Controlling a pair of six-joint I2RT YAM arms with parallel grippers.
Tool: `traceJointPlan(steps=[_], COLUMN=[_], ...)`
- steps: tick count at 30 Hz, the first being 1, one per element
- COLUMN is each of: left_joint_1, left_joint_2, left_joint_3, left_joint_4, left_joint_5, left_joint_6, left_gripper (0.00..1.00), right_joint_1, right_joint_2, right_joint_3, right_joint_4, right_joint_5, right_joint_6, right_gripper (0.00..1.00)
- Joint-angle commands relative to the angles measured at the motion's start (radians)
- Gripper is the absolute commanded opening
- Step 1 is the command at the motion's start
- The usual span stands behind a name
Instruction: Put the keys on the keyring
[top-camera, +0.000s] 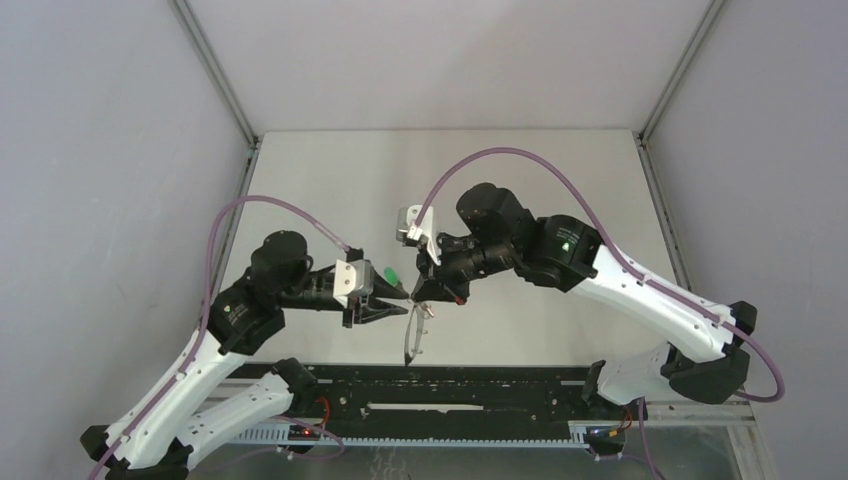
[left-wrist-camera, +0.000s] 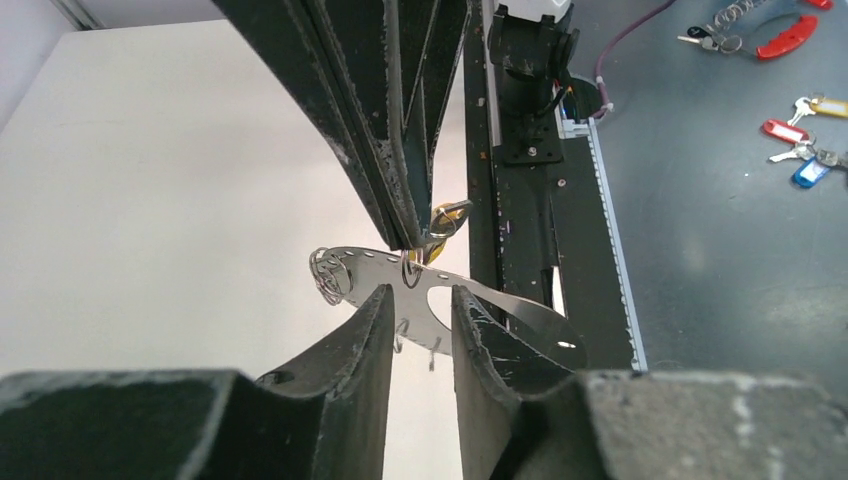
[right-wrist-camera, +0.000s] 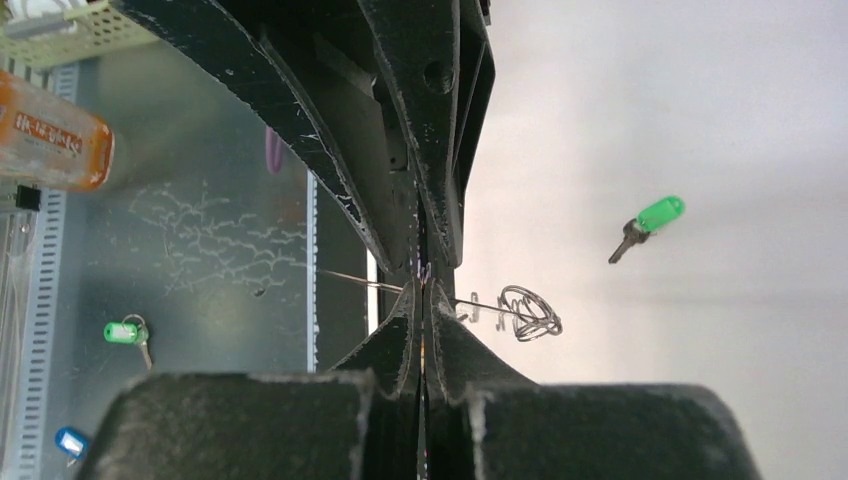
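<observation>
The grey keyring hangs on edge above the table's near side, under my right gripper. In the left wrist view it shows as a flat plate with wire loops at one end. My right gripper is shut at the keyring's rim, with the yellow-headed key showing between its fingers. My left gripper is open, its fingertips close to the plate with a clear gap between them. The green-headed key lies loose on the table.
A black rail runs along the table's near edge, just on the near side of the keyring. Beyond it, off the table, lie spare tagged keys: red, blue, green and an orange tag.
</observation>
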Motion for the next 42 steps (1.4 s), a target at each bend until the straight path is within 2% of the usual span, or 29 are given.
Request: traceJointPlan(steps=[1, 19, 25, 28, 29, 31, 35, 39, 42], left_joint_1=[0.004, 0.003, 0.003, 0.004, 0.004, 0.004, 0.003, 0.008, 0.013], left_joint_2=[0.009, 0.010, 0.007, 0.003, 0.001, -0.002, -0.008, -0.047, -0.069], left_joint_3=[0.057, 0.042, 0.044, 0.039, 0.038, 0.038, 0.028, -0.020, -0.046], left_joint_4=[-0.027, -0.030, -0.042, -0.051, -0.052, -0.052, -0.001, 0.155, 0.278], left_joint_5=[0.041, 0.058, 0.058, 0.061, 0.062, 0.064, 0.052, 0.007, -0.014], left_joint_6=[0.048, 0.054, 0.070, 0.081, 0.083, 0.084, 0.027, -0.130, -0.256], left_gripper=[0.31, 0.16, 0.01, 0.00, 0.00, 0.00, 0.00, 0.00, 0.00], right_joint_1=[0.024, 0.069, 0.074, 0.075, 0.074, 0.068, 0.013, -0.068, -0.113], right_joint_2=[0.041, 0.188, 0.213, 0.208, 0.203, 0.178, 0.062, -0.100, -0.188], right_joint_3=[0.103, 0.299, 0.329, 0.329, 0.326, 0.304, 0.175, -0.032, -0.157], right_joint_4=[-0.119, -0.248, -0.276, -0.265, -0.256, -0.216, -0.031, 0.195, 0.330], right_joint_5=[0.032, 0.025, 0.030, 0.040, 0.043, 0.035, -0.031, -0.099, -0.118], right_joint_6=[-0.048, -0.102, -0.111, -0.106, -0.102, -0.086, -0.004, 0.113, 0.203], right_gripper=[0.00, 0.00, 0.00, 0.00, 0.01, 0.13, 0.30, 0.40, 0.42])
